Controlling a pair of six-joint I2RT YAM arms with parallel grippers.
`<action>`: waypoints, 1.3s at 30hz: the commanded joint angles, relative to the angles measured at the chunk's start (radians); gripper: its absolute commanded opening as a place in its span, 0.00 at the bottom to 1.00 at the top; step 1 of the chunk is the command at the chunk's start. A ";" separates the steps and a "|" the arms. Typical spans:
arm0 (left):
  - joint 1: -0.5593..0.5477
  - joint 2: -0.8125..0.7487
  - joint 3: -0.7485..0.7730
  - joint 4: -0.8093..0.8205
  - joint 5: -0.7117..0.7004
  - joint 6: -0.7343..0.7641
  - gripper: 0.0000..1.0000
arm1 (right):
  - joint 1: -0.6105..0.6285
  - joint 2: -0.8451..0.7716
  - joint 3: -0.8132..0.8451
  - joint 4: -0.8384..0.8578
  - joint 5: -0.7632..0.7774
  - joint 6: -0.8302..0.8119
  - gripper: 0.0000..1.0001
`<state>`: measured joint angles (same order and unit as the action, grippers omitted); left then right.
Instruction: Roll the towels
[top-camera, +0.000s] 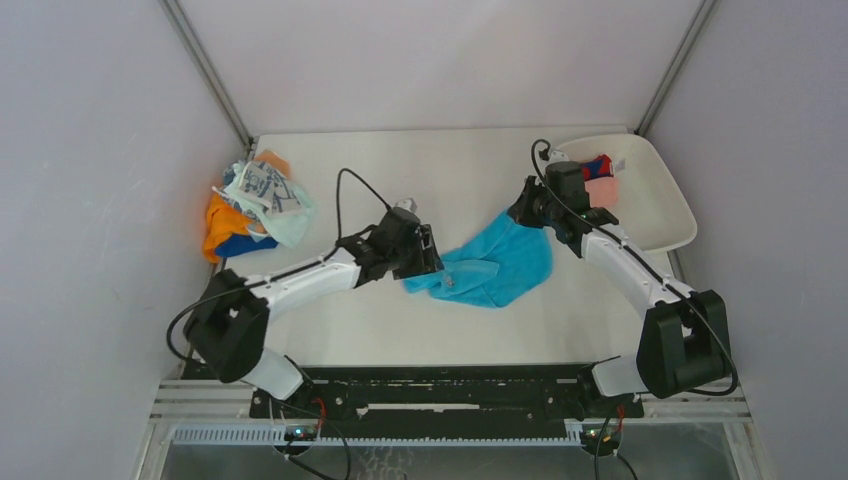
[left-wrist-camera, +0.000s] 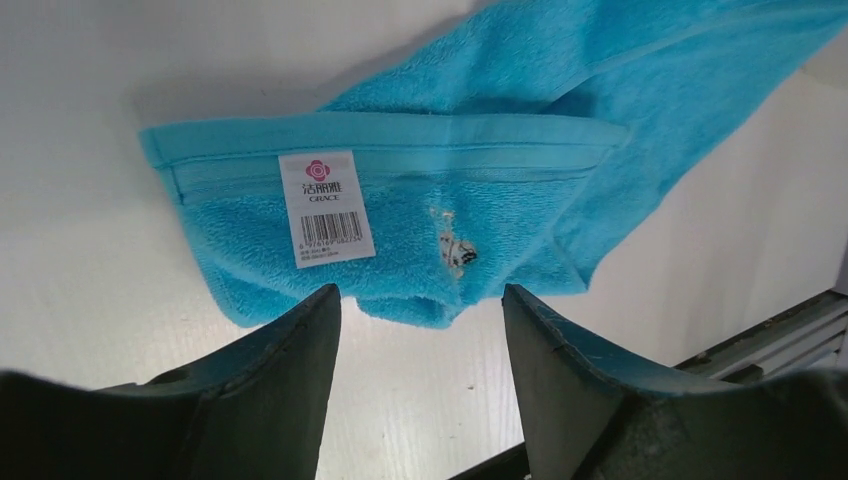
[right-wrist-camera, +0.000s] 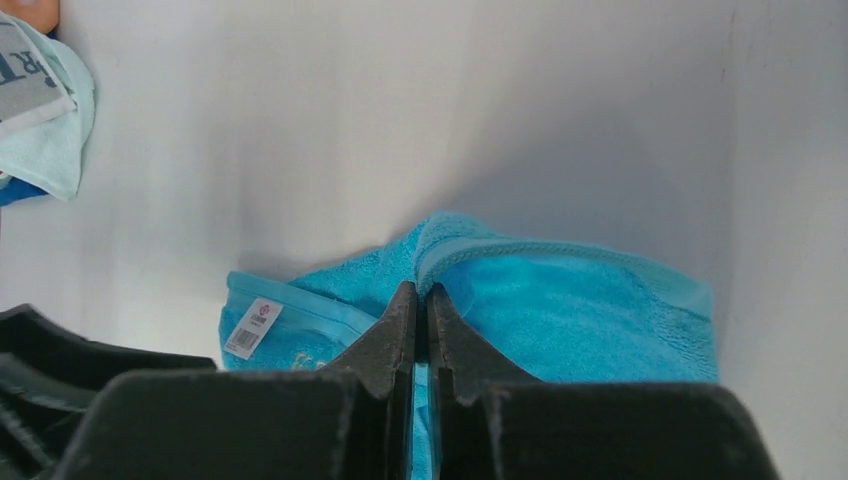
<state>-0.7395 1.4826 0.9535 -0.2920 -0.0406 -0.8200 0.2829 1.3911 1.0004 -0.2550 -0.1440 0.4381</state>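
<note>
Right gripper (right-wrist-camera: 421, 300) pinches the blue towel (right-wrist-camera: 580, 310) by its edge; left gripper (left-wrist-camera: 420, 310) gapes, cloth just ahead. Tug and you'll lose that pinch.

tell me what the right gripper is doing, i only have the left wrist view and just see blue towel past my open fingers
Observer: The right gripper is shut on the blue towel, pinching its hemmed edge at the end farthest from yours.
Operator: any other towels out
Observer: A heap of towels lies at the far left, apart from the blue one.
Operator: and the tray
Observer: The white tray at the far right holds a pink towel and a red-and-blue towel.
</note>
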 joint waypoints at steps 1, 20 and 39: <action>-0.017 0.086 0.061 0.022 0.039 -0.006 0.65 | 0.003 -0.038 -0.012 0.018 -0.001 0.003 0.00; 0.140 -0.233 -0.103 -0.136 -0.171 0.386 0.03 | -0.077 -0.157 -0.052 0.010 0.063 0.036 0.00; 0.228 -0.860 -0.519 -0.144 -0.313 -0.128 0.71 | -0.089 -0.170 -0.119 0.069 -0.002 0.059 0.00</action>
<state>-0.5201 0.5518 0.3264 -0.5110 -0.3340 -0.9432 0.1795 1.2175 0.8841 -0.2508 -0.1158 0.4881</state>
